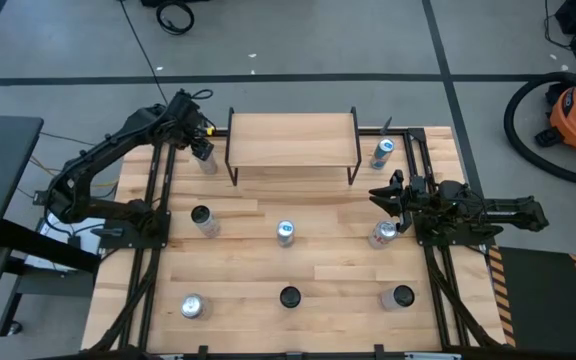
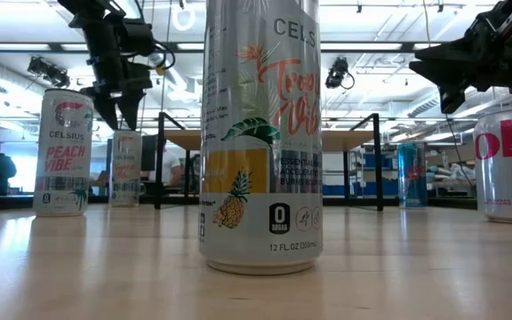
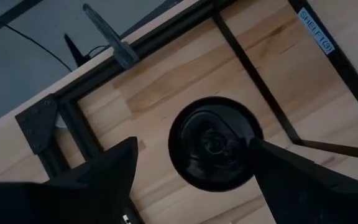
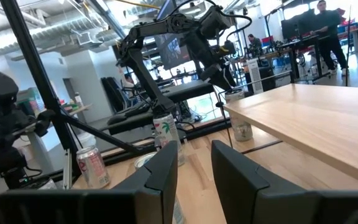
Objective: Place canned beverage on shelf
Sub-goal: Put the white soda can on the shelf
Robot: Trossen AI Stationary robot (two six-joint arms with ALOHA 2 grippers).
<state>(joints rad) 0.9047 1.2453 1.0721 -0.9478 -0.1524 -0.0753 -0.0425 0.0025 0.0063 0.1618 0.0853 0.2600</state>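
We had the left gripper (image 1: 202, 143) spread wide, hanging directly over a can (image 1: 205, 158) near the desk's far-left corner, just off the left end of the shelf (image 1: 292, 140). In the left wrist view the can (image 3: 215, 142) showed as a dark round top between the two fingers (image 3: 114, 168), so the can's long axis ran straight up, in line w/ the gripper's approach. The can lay straight below; fingers not yet touching its sides, as far as we could tell. We judged the next move to be a plain drop to straddle the can, then a squeeze.

Shelf top looked bare, along the far edge at mid-desk, right beside this can, so the left arm was clearly the nearer one for this job.

Right gripper (image 1: 388, 195) was partly open, holding nothing, waiting near the right edge above another can (image 1: 383, 234).
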